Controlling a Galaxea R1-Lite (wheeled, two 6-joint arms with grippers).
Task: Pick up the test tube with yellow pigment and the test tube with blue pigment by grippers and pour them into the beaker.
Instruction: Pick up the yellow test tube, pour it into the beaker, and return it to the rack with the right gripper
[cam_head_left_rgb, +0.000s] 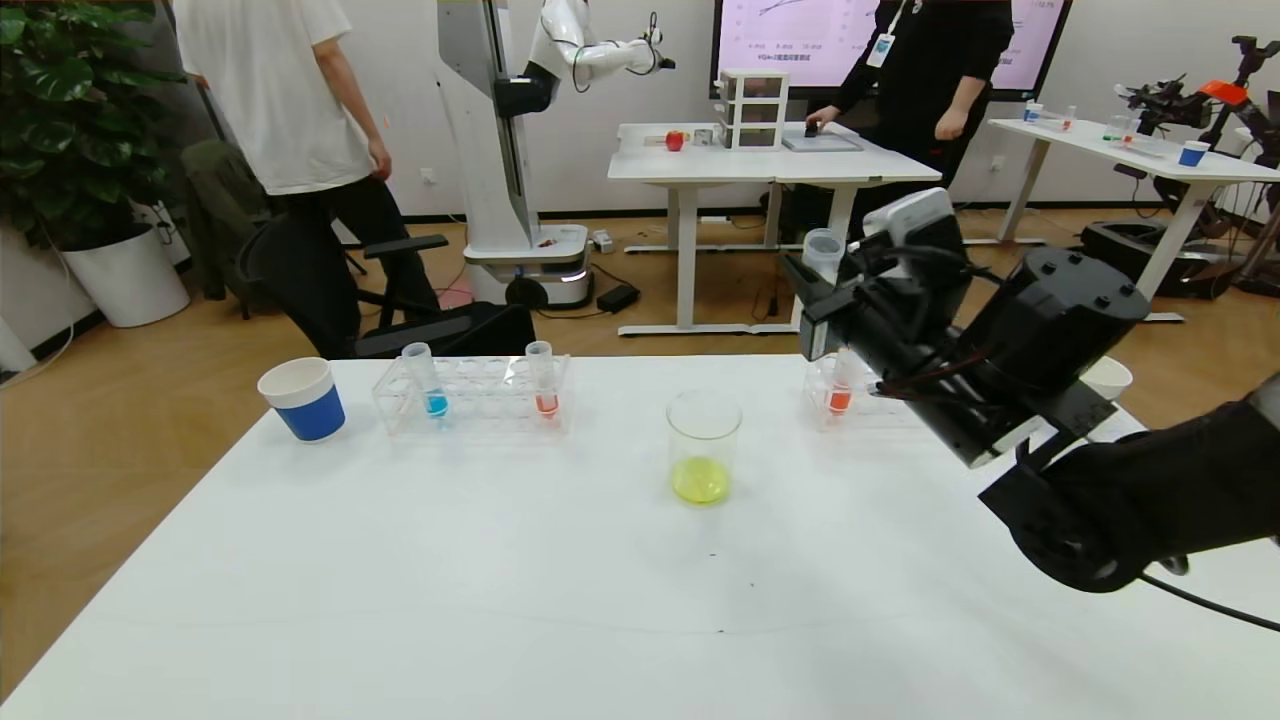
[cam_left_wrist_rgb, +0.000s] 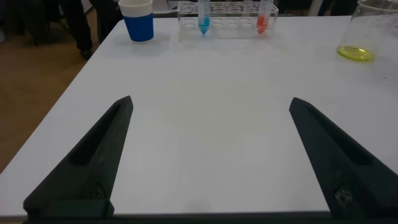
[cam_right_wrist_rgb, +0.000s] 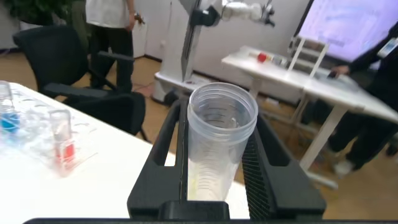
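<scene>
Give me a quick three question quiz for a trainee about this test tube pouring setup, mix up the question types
1. True or false: the beaker already holds yellow liquid.
2. Which gripper holds a test tube? A) left gripper B) right gripper C) neither
3. Fill in: the test tube with blue pigment stands in the clear rack together with a tube of ____ liquid.

Key: 1 true, yellow liquid lies at the beaker's bottom. 2 B, the right gripper is shut on the test tube with yellow pigment, now nearly drained and raised over the table's far right side; the left gripper is open low over the table. 3 orange-red.
</scene>
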